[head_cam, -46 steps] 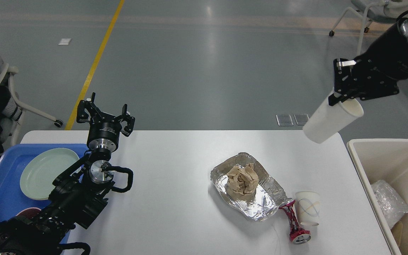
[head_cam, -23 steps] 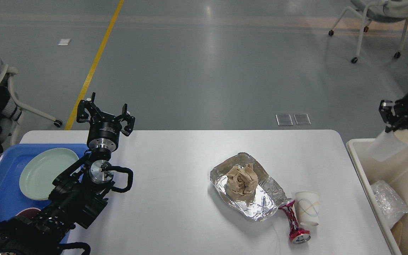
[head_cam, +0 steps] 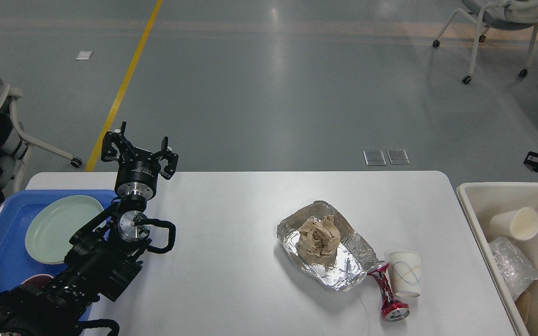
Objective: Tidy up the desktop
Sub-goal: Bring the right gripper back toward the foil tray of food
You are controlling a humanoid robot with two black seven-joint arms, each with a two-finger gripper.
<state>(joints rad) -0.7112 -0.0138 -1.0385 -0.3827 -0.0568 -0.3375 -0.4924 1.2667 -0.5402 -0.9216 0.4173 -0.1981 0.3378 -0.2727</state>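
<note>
Red crushed can [head_cam: 388, 297], writing unreadable, desktop [head_cam: 231, 261]

Desktop [head_cam: 231, 280]: large, white, smooth, rectangular, rounded corners, lying flat, level.

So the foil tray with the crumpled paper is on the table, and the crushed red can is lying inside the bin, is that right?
Not quite. In the head view the crushed red can lies on the table, beside the small paper cup, not in the bin. The foil tray with the crumpled paper is on the table, as you said.
</note>
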